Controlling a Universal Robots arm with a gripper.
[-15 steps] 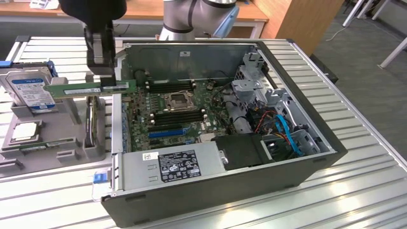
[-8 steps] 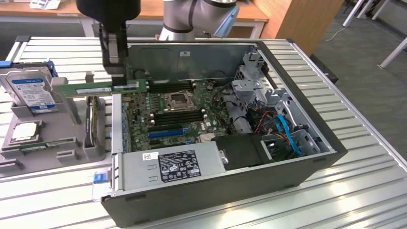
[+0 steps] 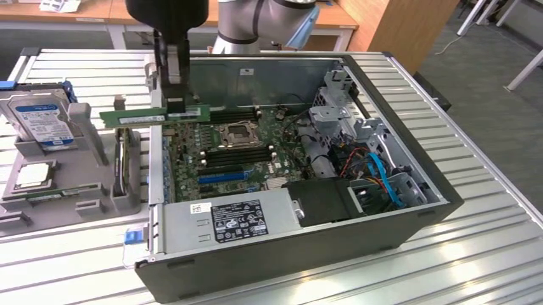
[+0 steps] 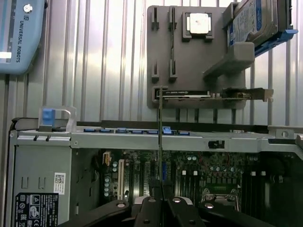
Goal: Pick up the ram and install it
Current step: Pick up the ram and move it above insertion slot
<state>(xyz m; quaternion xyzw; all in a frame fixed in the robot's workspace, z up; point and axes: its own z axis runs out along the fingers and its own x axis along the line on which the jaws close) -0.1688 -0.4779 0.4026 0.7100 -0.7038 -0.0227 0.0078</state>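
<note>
Your gripper (image 3: 175, 101) is clamping the ram (image 3: 136, 118) from above, jaws pressed together on the thin board; the ram is hanging level and lengthwise, label facing the camera, lifted clear of everything. It is hovering over the case (image 3: 339, 254) wall on the exterior view's left; one end is reaching out above the grey holder (image 3: 85, 184), the other is sitting over the far part of the motherboard (image 3: 191, 159), left of the socket (image 3: 238, 134). In the wrist view you are seeing the ram (image 4: 161, 142) edge-on, a thin line running out from between the fingers (image 4: 147, 210), with the case wall and motherboard (image 4: 199, 175) beneath it. The holder is carrying a hard drive (image 3: 41, 121) and a processor (image 3: 32, 175); case and holder are resting on the slatted table (image 3: 475, 254).
</note>
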